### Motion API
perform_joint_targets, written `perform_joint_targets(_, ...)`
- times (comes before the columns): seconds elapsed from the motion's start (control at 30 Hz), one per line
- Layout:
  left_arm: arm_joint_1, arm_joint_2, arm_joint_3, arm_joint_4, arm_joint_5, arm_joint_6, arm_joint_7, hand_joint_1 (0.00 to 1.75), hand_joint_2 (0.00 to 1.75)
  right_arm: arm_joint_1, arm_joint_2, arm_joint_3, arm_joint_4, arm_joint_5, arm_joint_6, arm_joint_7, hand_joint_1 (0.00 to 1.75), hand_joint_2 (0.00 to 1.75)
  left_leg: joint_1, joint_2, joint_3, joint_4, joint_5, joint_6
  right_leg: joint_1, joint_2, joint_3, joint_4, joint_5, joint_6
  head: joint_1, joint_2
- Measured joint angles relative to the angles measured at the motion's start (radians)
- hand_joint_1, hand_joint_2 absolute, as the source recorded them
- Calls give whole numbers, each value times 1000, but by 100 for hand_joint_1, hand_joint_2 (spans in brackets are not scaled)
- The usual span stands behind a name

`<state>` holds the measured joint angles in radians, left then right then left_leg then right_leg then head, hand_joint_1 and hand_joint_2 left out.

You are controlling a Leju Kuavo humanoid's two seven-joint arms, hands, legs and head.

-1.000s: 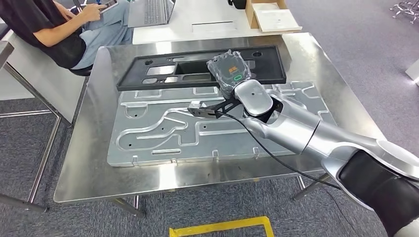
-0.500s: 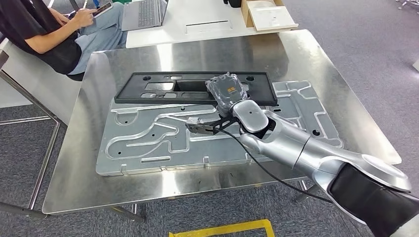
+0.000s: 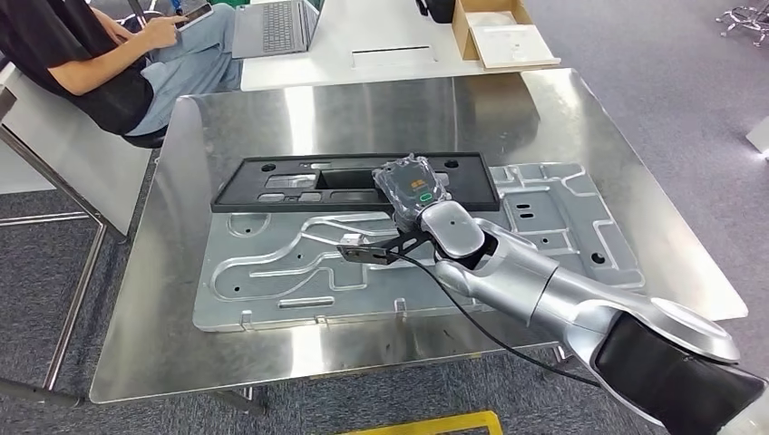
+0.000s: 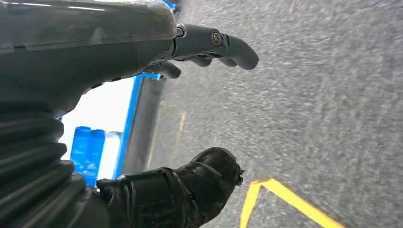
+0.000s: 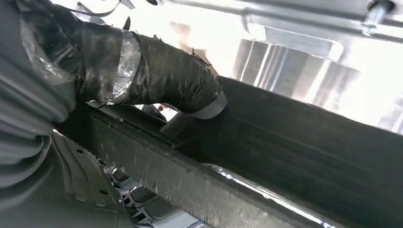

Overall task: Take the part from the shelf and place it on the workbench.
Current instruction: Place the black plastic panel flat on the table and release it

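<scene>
Black plastic, long and flat with cut-outs, the part (image 3: 354,182) lies across the far edge of a pressed metal panel (image 3: 272,263) on the steel counter (image 3: 363,109). The right robot hand (image 3: 415,186), wrapped in clear film, rests on the part's near right stretch; the right wrist view shows its taped thumb (image 5: 161,76) hooked over the dark bar's edge, so it appears to be gripping the part. The left robot hand (image 4: 190,61) hangs over the grey floor, fingers apart and holding nothing. A seated person (image 3: 82,54) is beyond the counter's far left corner. Judging by this, the carry is done and the part is down or nearly so; what remains is letting go and drawing the arm back.
</scene>
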<state>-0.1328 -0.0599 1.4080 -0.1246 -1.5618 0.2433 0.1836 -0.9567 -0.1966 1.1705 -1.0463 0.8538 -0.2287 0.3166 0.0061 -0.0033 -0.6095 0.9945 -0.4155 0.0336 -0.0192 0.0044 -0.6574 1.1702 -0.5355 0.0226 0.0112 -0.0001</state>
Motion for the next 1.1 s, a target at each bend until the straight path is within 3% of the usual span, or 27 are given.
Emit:
perform_joint_targets(0.07, -1, 0, 0, 0, 0, 0, -3, 0, 175, 9, 1, 0, 4, 1, 3, -1, 175, 175, -2, 0, 2, 2, -6, 7, 1, 0, -70, 114, -30, 2, 0, 0)
perform_joint_targets(0.1, -2, 0, 0, 0, 1, 0, -8, 0, 175, 14, 1, 0, 6, 1, 7, -2, 175, 175, -2, -2, 4, 5, -9, 8, 0, 0, -86, 129, -20, 2, 1, 0)
perform_joint_targets(0.13, -2, 0, 0, 0, 2, 0, -15, 0, 175, 18, 1, 0, 8, 2, 10, -3, 175, 175, -2, -3, 6, 9, -14, 7, -1, -1, -84, 106, 8, 2, 1, 0)
perform_joint_targets(0.2, -1, 0, 1, 0, 10, 0, -37, 0, 175, 19, 2, 0, 11, 3, 16, -5, 175, 175, -3, -6, 9, 21, -27, 1, -1, -2, -37, -15, 79, -2, 1, 0)
perform_joint_targets(0.23, 0, 0, 2, 0, 15, 0, -51, 0, 175, 18, 2, 0, 13, 4, 18, -5, 175, 175, -5, -7, 7, 31, -34, -4, 0, -3, -14, -69, 100, -5, 0, 0)
perform_joint_targets(0.27, -1, 0, 2, 0, 19, 0, -66, 0, 175, 18, 2, 0, 14, 5, 19, -5, 175, 175, -6, -7, 5, 37, -39, -9, 1, -3, 1, -102, 109, -9, -1, 0)
perform_joint_targets(0.37, -2, 0, 3, 0, 20, 0, -93, 0, 175, 20, 2, 0, 14, 5, 25, -5, 175, 175, -8, -7, 3, 39, -45, -22, 4, 0, 10, -118, 106, -23, -1, 0)
perform_joint_targets(0.43, -2, -2, 3, 0, 19, -1, -94, 0, 175, 21, 2, -1, 14, 5, 29, -4, 87, 87, -5, -5, -6, 65, -66, -33, -1, 0, 17, -126, 107, -34, -3, 0)
perform_joint_targets(0.5, -1, -5, 3, 1, 16, -2, -92, 0, 175, 21, 3, -4, 14, 5, 32, -2, 0, 0, -1, -3, -51, 164, -116, -46, -3, 1, 24, -130, 107, -41, -5, 0)
perform_joint_targets(0.57, -1, -4, 3, 1, 12, -2, -91, 0, 175, 22, 4, -5, 14, 6, 33, -3, 0, 0, 2, -3, -113, 280, -156, -55, -3, 1, 28, -130, 104, -45, -6, 0)
perform_joint_targets(0.6, -1, -4, 3, 1, 11, -2, -91, 0, 175, 23, 4, -5, 15, 7, 34, -3, 0, 0, 4, -3, -129, 303, -154, -56, -3, 1, 30, -130, 102, -45, -6, 0)
perform_joint_targets(0.63, -1, -5, 3, 1, 10, 0, -92, 0, 175, 24, 4, -6, 15, 8, 34, -3, 0, 0, 4, -3, -126, 288, -133, -56, -3, 2, 32, -130, 101, -44, -6, 0)
perform_joint_targets(0.67, -1, -5, 3, 1, 9, 1, -93, 0, 175, 25, 4, -6, 15, 9, 34, -3, 0, 0, 4, -2, -105, 238, -98, -53, -3, 2, 35, -130, 100, -42, -6, 0)
perform_joint_targets(0.73, -1, -5, 3, 1, 7, 4, -94, 0, 175, 22, 5, -8, 15, 10, 33, -3, 0, 0, 2, -3, -40, 101, -38, -45, -2, 2, 40, -131, 97, -37, -6, 0)
perform_joint_targets(0.8, -3, -5, 3, 1, 6, 4, -95, 0, 175, 19, 6, -10, 15, 11, 33, -3, 0, 0, -4, -3, -4, 32, -22, -36, 0, 3, 42, -132, 95, -28, -5, 0)
perform_joint_targets(0.93, -2, -5, 3, 1, 8, 3, -96, 0, 0, 18, 7, -11, 15, 11, 33, -3, 0, 0, -4, -2, 9, 11, -16, -15, -1, 2, 47, -138, 92, -6, -3, 0)
perform_joint_targets(1.0, -2, -5, 3, 1, 11, 2, -96, 0, 0, 17, 7, -13, 15, 11, 33, -3, 0, 0, -1, 0, 16, -1, -8, -5, 0, 0, 17, -73, 50, -1, 0, 0)
perform_joint_targets(1.07, -3, -5, 3, 1, 12, 0, -95, 0, 0, 18, 7, -13, 15, 12, 34, -3, 0, 0, -3, 1, 15, -2, -9, 0, 2, 0, -47, 61, -15, 0, 2, 0)
perform_joint_targets(1.1, -3, -5, 3, 1, 12, -1, -95, 0, 0, 19, 7, -13, 15, 12, 36, -4, 0, 0, -4, 2, 15, 0, -10, 2, 2, 0, -76, 118, -34, 0, 2, 0)
